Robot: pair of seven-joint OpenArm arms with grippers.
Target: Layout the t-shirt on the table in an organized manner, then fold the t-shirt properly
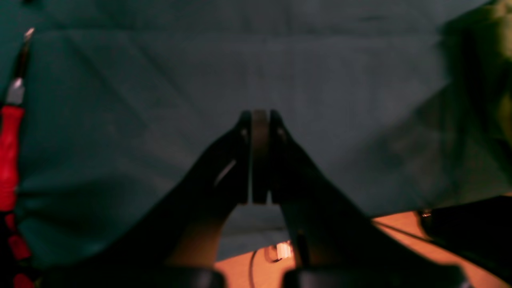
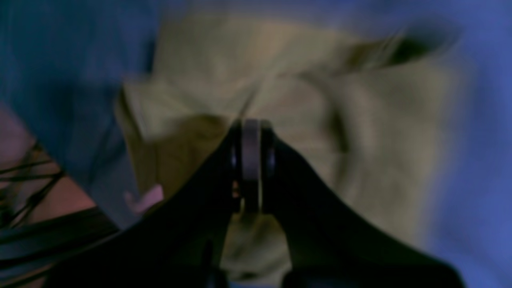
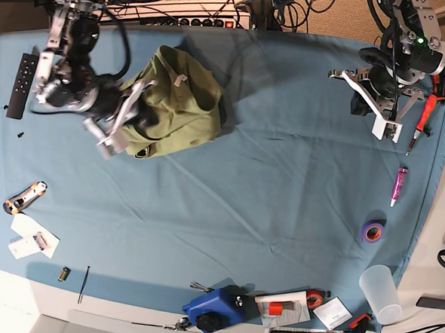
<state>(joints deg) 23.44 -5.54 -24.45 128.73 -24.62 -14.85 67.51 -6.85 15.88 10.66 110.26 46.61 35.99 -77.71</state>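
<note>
At the far left of the table [image 3: 280, 215], the t-shirt [image 3: 177, 107] lies bunched in a heap: not laid out, no fold begun, so nearly everything is left, I judge. Right tool [image 3: 107, 137] sits at the heap's edge, jaws together, no cloth visibly pinched. Left tool [image 3: 383, 127] is well apart, jaws together, empty. Count: one t-shirt, two tools, two tape rolls [image 3: 372, 232], one cup [image 3: 379, 292].
</note>
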